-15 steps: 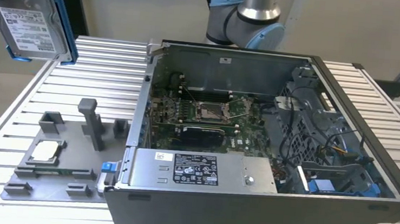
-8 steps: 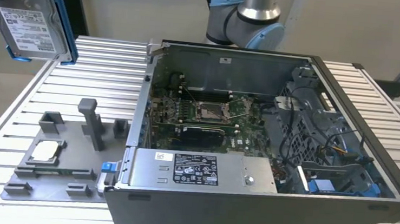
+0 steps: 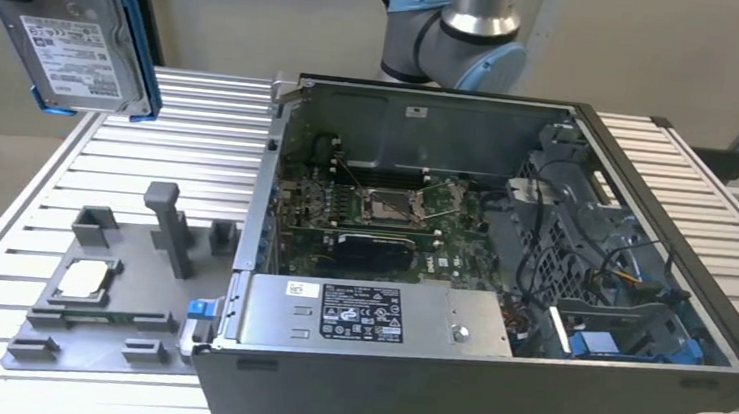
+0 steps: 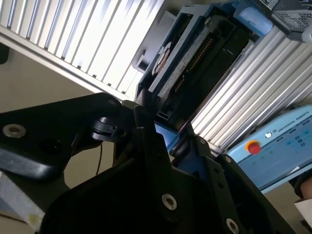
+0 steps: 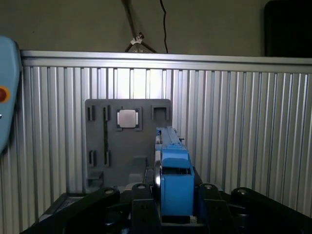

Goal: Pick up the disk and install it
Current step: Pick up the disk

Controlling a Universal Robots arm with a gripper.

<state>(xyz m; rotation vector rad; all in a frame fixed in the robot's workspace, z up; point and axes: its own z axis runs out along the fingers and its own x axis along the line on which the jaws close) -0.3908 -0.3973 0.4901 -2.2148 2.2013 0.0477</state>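
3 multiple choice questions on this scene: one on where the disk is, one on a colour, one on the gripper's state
1. Where is the disk? A. in the computer case B. on the grey fixture C. held in the air
2. What colour is the frame around it? A. blue B. red C. yellow
3. The gripper is: A. open B. shut on the disk C. shut on the silver chip

1 C: the disk hangs at the exterior view's left, clear of the computer case and the grey fixture.
2 A: the frame shows blue.
3 B: in the first wrist view the gripper clamps the disk between its fingers; the silver chip sits on the fixture.
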